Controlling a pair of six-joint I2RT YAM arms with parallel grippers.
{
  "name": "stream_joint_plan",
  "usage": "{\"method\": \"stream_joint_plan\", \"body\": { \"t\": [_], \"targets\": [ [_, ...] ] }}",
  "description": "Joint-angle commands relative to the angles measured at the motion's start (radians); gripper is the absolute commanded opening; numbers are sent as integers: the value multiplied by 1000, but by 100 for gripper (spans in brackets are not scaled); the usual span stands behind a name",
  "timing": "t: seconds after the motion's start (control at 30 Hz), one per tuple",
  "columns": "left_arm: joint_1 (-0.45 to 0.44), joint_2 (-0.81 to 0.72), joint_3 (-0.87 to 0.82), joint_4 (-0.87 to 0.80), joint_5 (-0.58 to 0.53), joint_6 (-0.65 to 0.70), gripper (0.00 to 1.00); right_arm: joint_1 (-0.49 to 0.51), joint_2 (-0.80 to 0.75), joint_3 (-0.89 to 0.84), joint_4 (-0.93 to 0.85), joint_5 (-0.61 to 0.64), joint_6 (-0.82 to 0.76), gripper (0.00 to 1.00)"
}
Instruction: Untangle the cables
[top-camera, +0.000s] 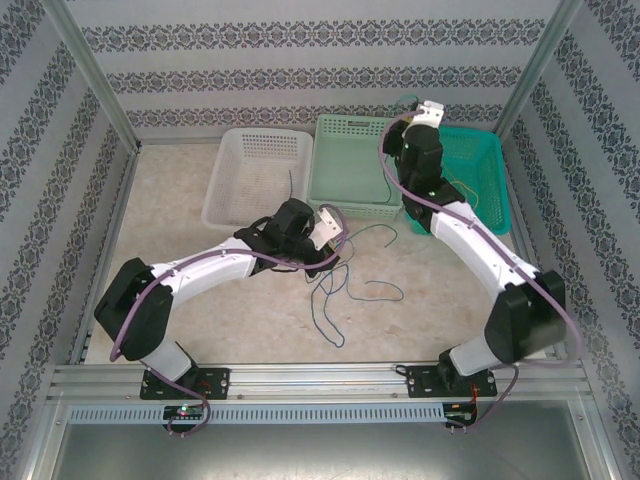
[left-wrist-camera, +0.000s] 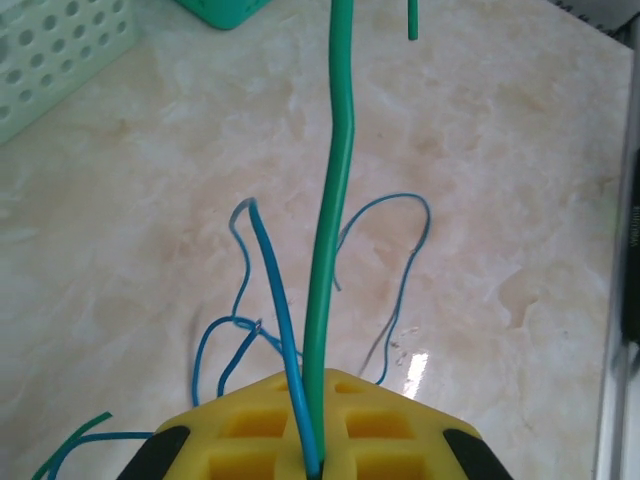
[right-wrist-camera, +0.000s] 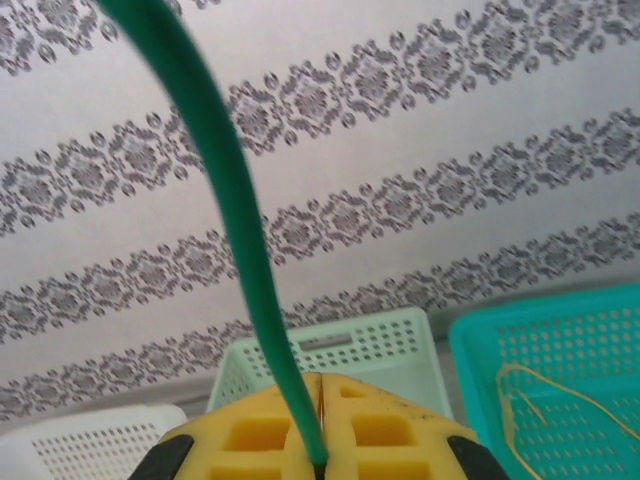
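My left gripper (left-wrist-camera: 316, 392) is low over the table, its yellow fingers (left-wrist-camera: 380, 420) shut on a green cable (left-wrist-camera: 335, 200) and a blue cable (left-wrist-camera: 276, 290) side by side. The green one runs up and away out of that view. More blue cables (top-camera: 330, 300) lie looped and crossed on the table just past the left gripper (top-camera: 333, 243). The right gripper (top-camera: 428, 108) is raised high at the back over the baskets. In its wrist view the right gripper (right-wrist-camera: 320, 390) is shut on a green cable (right-wrist-camera: 235, 230) that arcs up to the left.
Three baskets stand along the back: white (top-camera: 225, 175), pale green (top-camera: 355, 207) and teal (top-camera: 495, 180). A yellow cable (right-wrist-camera: 520, 390) lies in the teal one, and a thin dark cable (top-camera: 291, 185) in the white one. Patterned walls close in three sides.
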Motion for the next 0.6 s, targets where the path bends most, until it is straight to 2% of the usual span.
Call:
{"method": "stream_joint_plan", "body": {
  "t": [0.0,0.23,0.3,0.37,0.43,0.47,0.5,0.57],
  "targets": [
    [-3,-38,-24,23,-70,-30,1,-22,118,89,37,-24,25,0],
    [10,-44,-34,16,-93,-54,1,-45,381,286,3,-92,133,0],
    [15,-46,-38,14,-96,-61,1,-46,458,381,-85,-116,139,0],
    [19,-52,-41,12,-111,-67,0,-44,516,468,-202,-126,155,14],
    [25,-61,-43,13,-120,-75,1,-45,561,527,-307,-137,173,41],
    [29,-66,-46,19,-120,-79,1,-47,583,556,-346,-155,174,60],
    [33,-72,-49,24,-117,-85,1,-49,603,586,-388,-173,169,74],
    [39,-76,-50,31,-110,-93,1,-53,626,652,-465,-205,155,89]
  ]
}}
